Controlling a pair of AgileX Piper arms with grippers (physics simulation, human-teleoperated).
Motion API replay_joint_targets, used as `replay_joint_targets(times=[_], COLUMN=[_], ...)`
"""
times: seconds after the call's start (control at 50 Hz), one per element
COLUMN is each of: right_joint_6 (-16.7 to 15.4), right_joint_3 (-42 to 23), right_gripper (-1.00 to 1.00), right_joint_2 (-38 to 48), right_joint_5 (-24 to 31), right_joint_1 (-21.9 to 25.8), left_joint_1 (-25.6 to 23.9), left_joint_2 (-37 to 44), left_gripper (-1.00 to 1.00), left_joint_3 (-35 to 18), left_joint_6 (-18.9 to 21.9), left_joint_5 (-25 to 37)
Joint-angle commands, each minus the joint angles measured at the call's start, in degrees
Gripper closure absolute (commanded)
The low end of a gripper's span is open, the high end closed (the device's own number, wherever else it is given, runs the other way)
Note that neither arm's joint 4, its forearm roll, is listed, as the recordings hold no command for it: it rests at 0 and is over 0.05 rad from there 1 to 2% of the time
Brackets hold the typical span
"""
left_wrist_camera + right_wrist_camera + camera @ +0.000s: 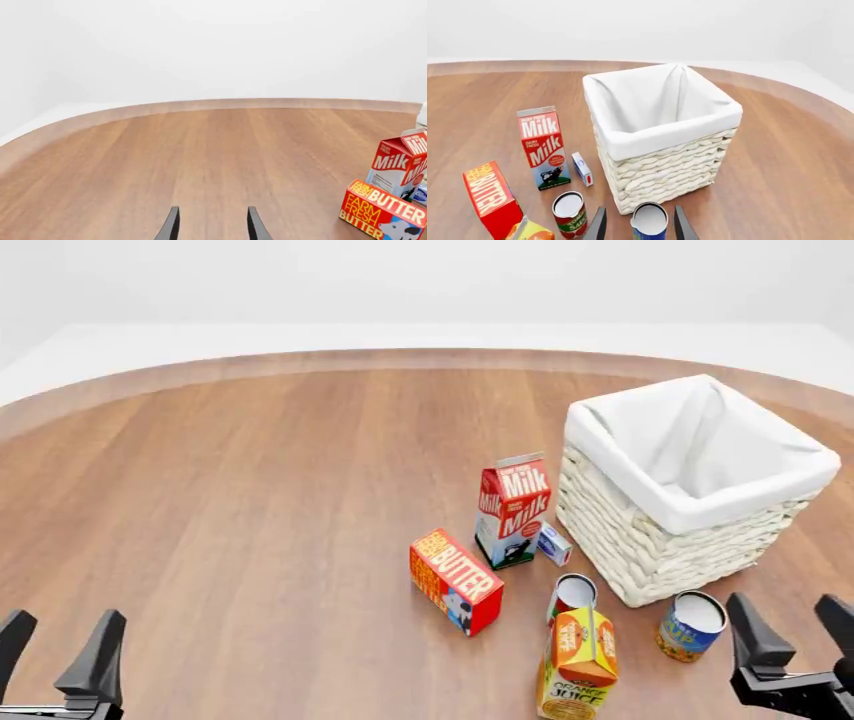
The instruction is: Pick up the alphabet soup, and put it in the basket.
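The alphabet soup point(691, 625), a short can with a blue and yellow label and a pale top, stands upright on the table just in front of the basket point(641, 540). The basket is a large white wicker one with a cloth lining. My right gripper point(787, 615) is open, low over the table, just right of the can and nearer to me. In the right wrist view the alphabet soup point(649, 222) shows ahead of the open right gripper point(640, 211), with the basket point(660, 170) behind it. My left gripper point(60, 635) is open and empty at the near left.
A milk carton point(514, 508), a butter box point(455, 581), a small blue-white box point(554, 543), a red-green can point(571, 598) and an orange juice carton point(577, 665) stand left of the basket. The left wrist view shows bare wood table point(200, 160), the milk carton point(403, 162) and the butter box point(381, 210).
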Motion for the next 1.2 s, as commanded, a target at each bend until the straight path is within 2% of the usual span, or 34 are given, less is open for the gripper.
replay_joint_targets(times=[0.02, 0.74, 1.06, 1.2], right_joint_6=[-1.15, -1.33, -0.8, -0.11], right_joint_3=[1.46, 7.01, 7.38, 7.38], right_gripper=[-1.0, -1.0, -1.0, -1.0], right_joint_2=[4.22, 24.06, 28.87, 33.96], right_joint_5=[-3.66, -24.1, -27.85, -32.63], right_joint_1=[-1.7, -2.71, -3.66, -3.51], left_joint_1=[0.0, 0.0, 0.0, 0.0], left_joint_2=[0.0, 0.0, 0.0, 0.0], left_gripper=[-1.0, -1.0, -1.0, -1.0], left_joint_3=[0.0, 0.0, 0.0, 0.0], left_joint_6=[0.0, 0.0, 0.0, 0.0], left_joint_5=[0.0, 0.0, 0.0, 0.0])
